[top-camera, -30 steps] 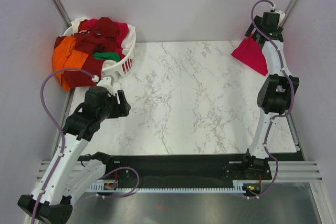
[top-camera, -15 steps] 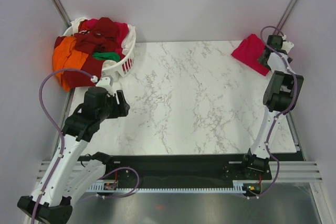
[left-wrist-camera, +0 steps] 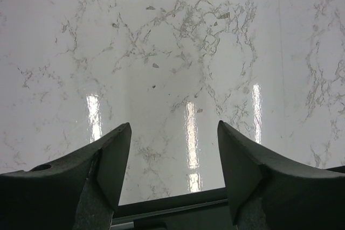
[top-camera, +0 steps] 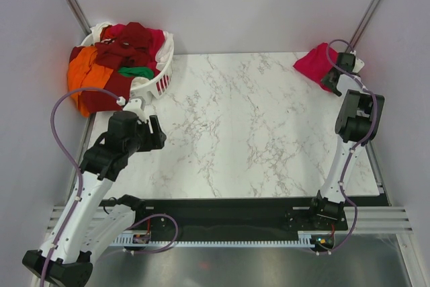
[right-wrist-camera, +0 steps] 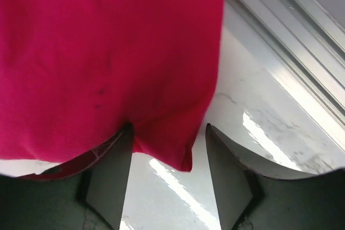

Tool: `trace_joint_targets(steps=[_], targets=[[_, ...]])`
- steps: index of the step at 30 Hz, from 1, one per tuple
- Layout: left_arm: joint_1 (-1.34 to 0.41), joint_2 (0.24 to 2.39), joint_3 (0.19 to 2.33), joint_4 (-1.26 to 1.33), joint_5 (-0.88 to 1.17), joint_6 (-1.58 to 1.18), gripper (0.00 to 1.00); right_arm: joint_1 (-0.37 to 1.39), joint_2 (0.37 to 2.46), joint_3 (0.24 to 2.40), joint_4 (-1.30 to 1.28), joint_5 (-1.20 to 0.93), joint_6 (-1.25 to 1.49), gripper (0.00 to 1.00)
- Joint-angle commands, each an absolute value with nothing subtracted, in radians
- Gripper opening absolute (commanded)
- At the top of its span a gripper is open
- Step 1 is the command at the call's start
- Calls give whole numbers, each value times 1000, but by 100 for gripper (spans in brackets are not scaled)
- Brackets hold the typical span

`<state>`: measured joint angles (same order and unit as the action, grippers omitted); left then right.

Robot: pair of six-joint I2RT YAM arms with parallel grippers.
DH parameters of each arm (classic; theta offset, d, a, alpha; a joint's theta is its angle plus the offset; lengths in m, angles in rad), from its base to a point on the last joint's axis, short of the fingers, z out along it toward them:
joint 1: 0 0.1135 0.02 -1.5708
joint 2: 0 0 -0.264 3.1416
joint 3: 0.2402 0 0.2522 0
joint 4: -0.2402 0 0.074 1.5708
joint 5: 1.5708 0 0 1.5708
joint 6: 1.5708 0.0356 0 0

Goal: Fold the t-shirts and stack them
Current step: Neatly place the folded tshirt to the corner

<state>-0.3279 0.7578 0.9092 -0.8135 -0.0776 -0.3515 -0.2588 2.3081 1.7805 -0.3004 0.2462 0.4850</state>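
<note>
A bright crimson-pink t-shirt (top-camera: 313,64) lies folded at the table's far right corner. My right gripper (top-camera: 330,80) sits low at its near edge. In the right wrist view the jaws (right-wrist-camera: 168,129) are open, with a hanging corner of the pink shirt (right-wrist-camera: 108,52) between them; the cloth touches the left finger and stands clear of the right one. Maroon (top-camera: 124,48), orange (top-camera: 82,72) and green (top-camera: 138,72) t-shirts are heaped in the basket at far left. My left gripper (top-camera: 156,132) hovers open over bare marble (left-wrist-camera: 173,129), holding nothing.
The white slotted laundry basket (top-camera: 163,80) stands at the far left corner, shirts spilling over its left side. A metal frame rail (right-wrist-camera: 291,20) runs just past the table's right edge beside the pink shirt. Grey walls close in the back and sides.
The right arm came down from above the pink shirt to its near edge, and its jaws narrowed around the shirt's corner. The shirt bunched slightly leftwards. The left arm stayed put.
</note>
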Motion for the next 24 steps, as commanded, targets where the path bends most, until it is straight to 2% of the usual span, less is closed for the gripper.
trace_joint_targets(steps=[1, 11, 13, 14, 17, 20, 24], targets=[[-331, 759, 908, -785, -98, -376, 72, -242, 2336, 1753, -193, 77, 538, 60], [-331, 759, 908, -785, -106, -379, 72, -85, 2399, 1790, -135, 8, 615, 52], [-331, 759, 907, -785, -106, -379, 72, -69, 2416, 1819, -135, 3, 623, 58], [-331, 762, 907, -785, -106, -377, 72, -57, 2430, 1825, -132, 2, 627, 68], [-331, 758, 907, -785, -110, -379, 72, -46, 2439, 1868, -166, 14, 614, 87], [-331, 756, 907, -785, -110, -380, 72, -48, 2392, 1845, -208, 99, 586, 94], [-331, 756, 907, -785, -110, -380, 72, -52, 2274, 1728, -277, 256, 540, 97]])
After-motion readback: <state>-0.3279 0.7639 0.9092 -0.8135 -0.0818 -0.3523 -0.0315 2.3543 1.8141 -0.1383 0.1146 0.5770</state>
